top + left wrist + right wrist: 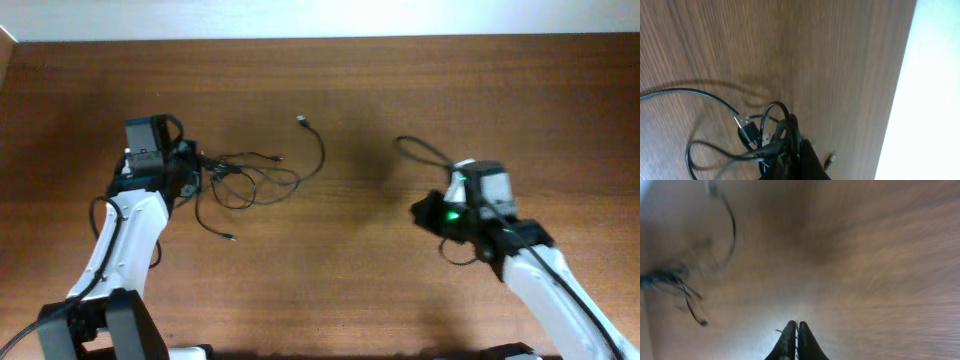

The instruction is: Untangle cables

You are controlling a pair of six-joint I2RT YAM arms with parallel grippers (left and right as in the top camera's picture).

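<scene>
My left hand (789, 159), reaching forward at the left of the wooden surface (380, 290), is closed around the knotted end of the cables (245, 176), whose thin black loops trail rightward. My right hand (796, 339) hangs low, well apart from them, fingers pressed together.

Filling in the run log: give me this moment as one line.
task: untangle cables | left gripper: shut on cables at the knot | right gripper: shut, apart from cables, over table
</scene>
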